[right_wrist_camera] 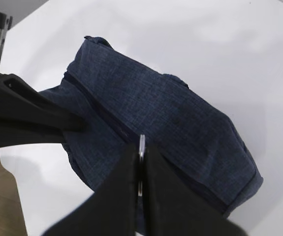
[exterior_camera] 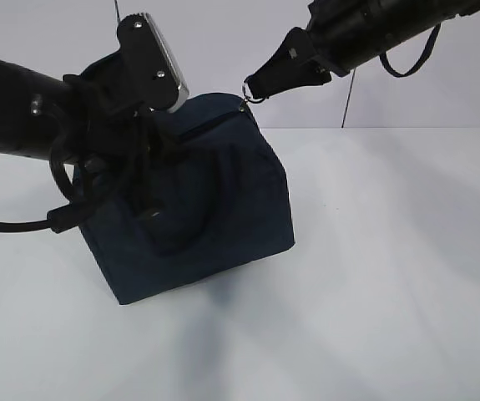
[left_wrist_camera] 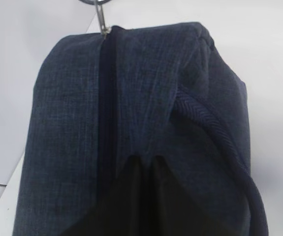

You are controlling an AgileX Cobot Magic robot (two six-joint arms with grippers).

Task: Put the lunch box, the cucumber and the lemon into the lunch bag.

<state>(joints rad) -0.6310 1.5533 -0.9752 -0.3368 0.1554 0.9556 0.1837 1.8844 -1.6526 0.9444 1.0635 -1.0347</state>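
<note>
1. Bag (exterior_camera: 214, 200) is sitting on the white table (exterior_camera: 390, 292), tilted, with its zipper (left_wrist_camera: 106, 98) looking fully closed along the top. No box, cucumber or lemon is showing outside it, so I am judging they are already inside and the closing is nearly finished.
2. Right gripper (right_wrist_camera: 140, 162) is pinching the metal ring pull (exterior_camera: 248, 90) at the far end of the zipper, with the jaws pressed together on it.
3. Left gripper (left_wrist_camera: 145, 164) is pressing on the bag fabric near the other end, beside one handle (left_wrist_camera: 215, 132); the jaws are closed, and a fold of cloth seems to be caught between them, though I cannot be sure.
4. To do this step well, the left side should be holding the bag steady while the right is drawing the ring straight along the zipper line, not upward, because the bag is already leaning.
5. Risk I am seeing: a stronger pull may be lifting or tipping the bag.
</note>
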